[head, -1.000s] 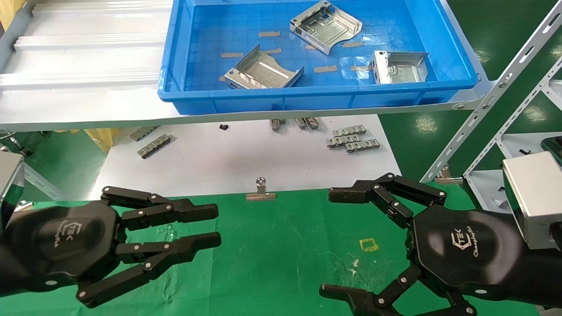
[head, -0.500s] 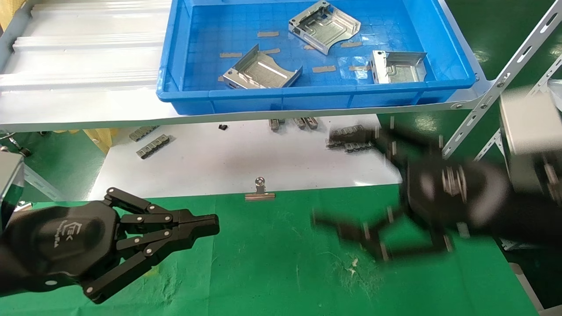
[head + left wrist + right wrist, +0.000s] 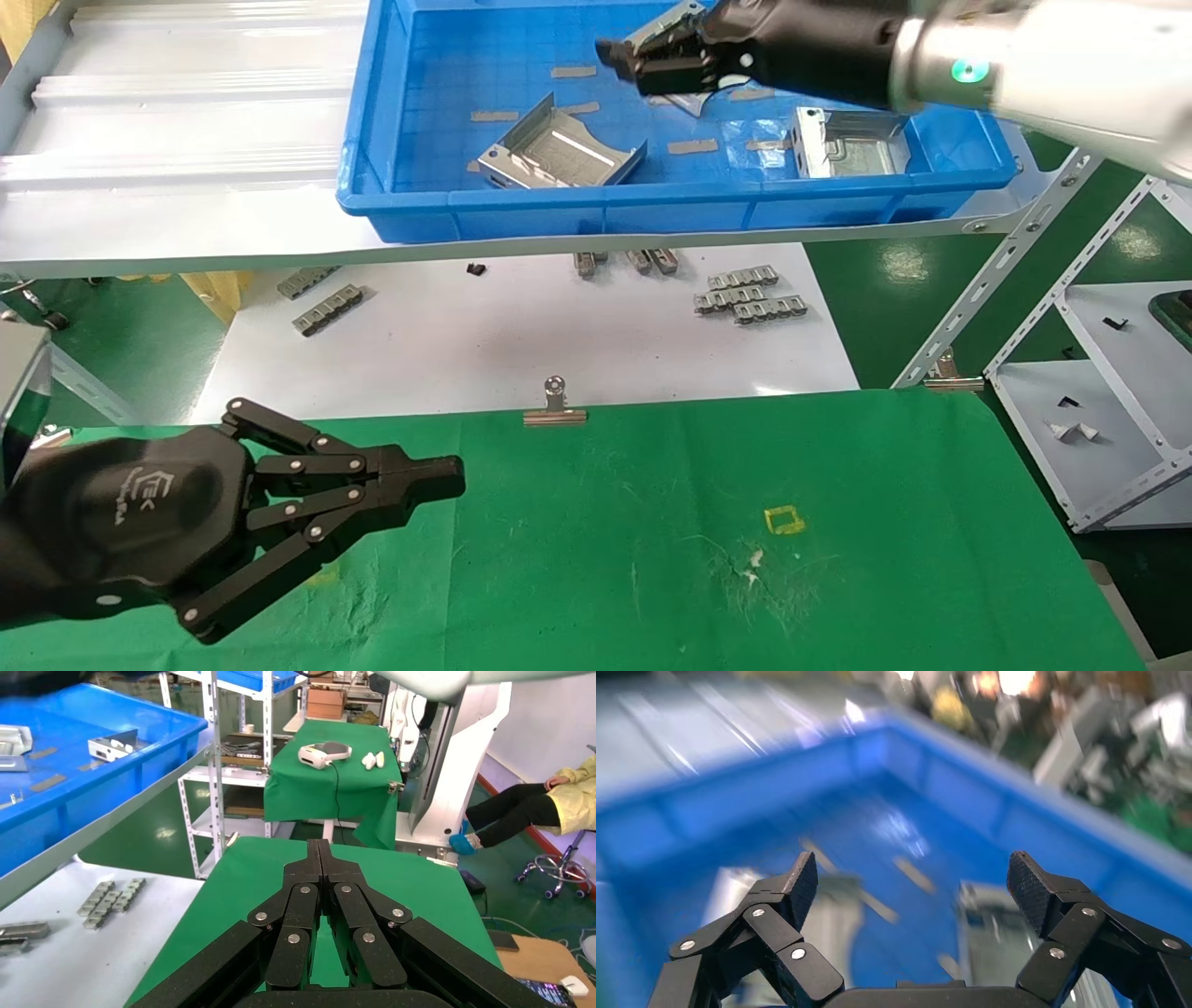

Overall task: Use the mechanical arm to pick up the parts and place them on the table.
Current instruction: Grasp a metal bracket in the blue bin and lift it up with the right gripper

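Note:
Shiny silver parts lie in a blue bin on the shelf: one at front left, one at front right, and one at the back mostly hidden by my right gripper. My right gripper reaches into the bin from the right; its white arm crosses the bin's far corner. In the right wrist view it is open and empty above the bin floor, with blurred parts below. My left gripper is shut and empty over the green table; the left wrist view shows it too.
A white board under the shelf carries small grey toothed strips. A metal clip holds the cloth's far edge. The grey ribbed shelf lies left of the bin. Slotted rack struts stand at the right.
My right arm has swung up from over the green table into the blue bin, still open. My left gripper has shut and stayed in place.

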Controlling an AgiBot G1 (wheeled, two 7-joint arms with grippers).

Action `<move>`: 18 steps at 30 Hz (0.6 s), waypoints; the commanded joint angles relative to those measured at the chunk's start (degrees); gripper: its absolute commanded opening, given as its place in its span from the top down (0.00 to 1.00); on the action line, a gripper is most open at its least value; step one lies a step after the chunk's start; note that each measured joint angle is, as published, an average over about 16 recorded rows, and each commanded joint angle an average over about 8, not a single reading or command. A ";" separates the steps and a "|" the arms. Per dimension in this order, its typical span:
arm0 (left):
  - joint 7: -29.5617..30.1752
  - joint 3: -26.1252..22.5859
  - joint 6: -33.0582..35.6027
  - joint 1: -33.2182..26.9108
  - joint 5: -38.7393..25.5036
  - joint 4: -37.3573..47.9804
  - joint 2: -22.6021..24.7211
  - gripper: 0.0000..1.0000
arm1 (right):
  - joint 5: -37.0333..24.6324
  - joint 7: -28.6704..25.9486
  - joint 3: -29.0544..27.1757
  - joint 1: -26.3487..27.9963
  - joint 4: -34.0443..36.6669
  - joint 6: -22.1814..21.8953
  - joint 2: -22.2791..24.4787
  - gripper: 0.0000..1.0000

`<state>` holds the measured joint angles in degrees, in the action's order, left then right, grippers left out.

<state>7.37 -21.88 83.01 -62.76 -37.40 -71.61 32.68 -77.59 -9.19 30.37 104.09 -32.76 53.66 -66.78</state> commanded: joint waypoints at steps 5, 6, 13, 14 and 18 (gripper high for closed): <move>0.00 0.00 0.00 0.00 0.00 0.00 0.00 0.34 | -6.91 1.44 3.96 6.76 14.88 -6.77 -8.36 0.81; 0.00 0.00 0.00 0.00 0.00 0.00 0.00 0.21 | -7.15 1.79 4.15 7.24 16.21 -7.59 -9.12 0.93; 0.00 0.00 0.00 0.00 0.00 0.00 0.00 0.00 | -7.22 2.16 6.40 7.82 19.39 -10.67 -11.46 1.00; 0.00 0.00 0.00 0.00 0.00 0.00 0.00 0.00 | -7.20 1.75 6.96 7.65 19.28 -10.99 -11.53 1.00; 0.00 0.00 0.00 0.00 0.00 0.00 0.00 0.00 | -7.06 -0.70 9.38 6.93 18.35 -12.49 -11.65 1.00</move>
<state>7.37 -21.88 83.01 -62.76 -37.39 -71.61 32.68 -84.48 -10.20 39.72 111.16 -14.41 41.08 -78.37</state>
